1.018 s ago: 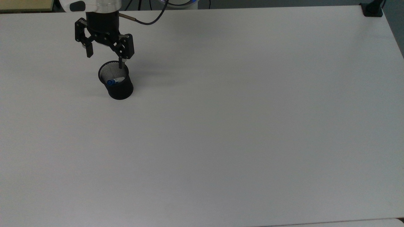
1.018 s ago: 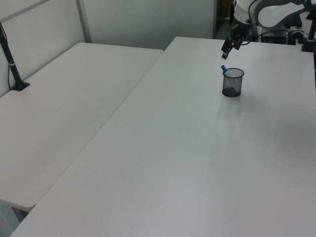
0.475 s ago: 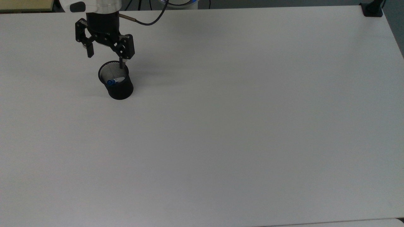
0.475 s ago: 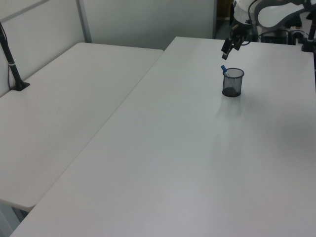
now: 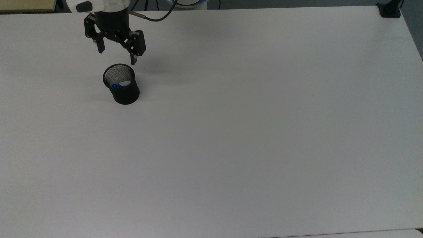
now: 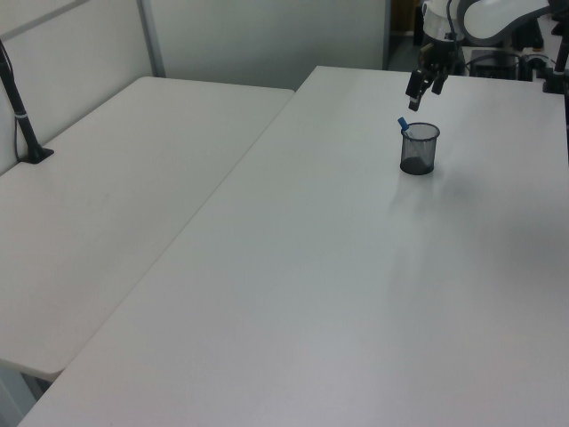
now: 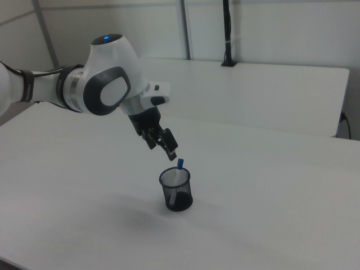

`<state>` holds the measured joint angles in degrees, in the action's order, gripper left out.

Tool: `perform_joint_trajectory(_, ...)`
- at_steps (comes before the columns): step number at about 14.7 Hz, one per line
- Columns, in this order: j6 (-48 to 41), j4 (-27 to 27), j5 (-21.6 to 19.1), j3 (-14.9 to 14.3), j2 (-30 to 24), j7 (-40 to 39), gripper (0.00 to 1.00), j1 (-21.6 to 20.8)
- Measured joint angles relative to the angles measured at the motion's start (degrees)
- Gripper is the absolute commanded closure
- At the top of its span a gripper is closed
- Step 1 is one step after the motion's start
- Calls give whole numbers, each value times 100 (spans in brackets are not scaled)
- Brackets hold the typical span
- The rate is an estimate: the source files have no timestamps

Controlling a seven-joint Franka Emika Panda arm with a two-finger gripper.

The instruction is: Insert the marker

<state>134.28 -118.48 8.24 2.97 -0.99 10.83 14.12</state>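
My claw (image 5: 117, 56) hangs open and empty at the top view's upper left, above the cup (image 5: 123, 88). The marker (image 5: 119, 85) stands inside, blue tip (image 7: 180, 163) protruding.

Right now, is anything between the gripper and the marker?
Nothing: in the right view the open gripper hangs above the marker, which stands in the mesh cup; just air between.

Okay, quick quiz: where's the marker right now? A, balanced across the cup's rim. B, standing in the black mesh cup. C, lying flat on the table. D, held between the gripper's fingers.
B: the marker stands tilted inside the black mesh cup, its blue end poking above the rim, while the open gripper hangs above it, holding nothing.
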Motion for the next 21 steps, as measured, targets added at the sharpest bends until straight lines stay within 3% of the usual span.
perform_joint_trajectory(12, 0, 0, 0, 0, 0, 0, 0, 0)
perform_joint_trajectory(13, -659, 104, -106, 23, -66, -1, 0, -12)
perform_joint_trajectory(17, -659, 105, -106, 23, -44, -1, 0, -12)
perform_joint_trajectory(18, -980, 238, -230, 44, -43, 0, 0, -40)
perform_joint_trajectory(21, -2711, 1632, -554, 187, -72, 40, 0, -325)
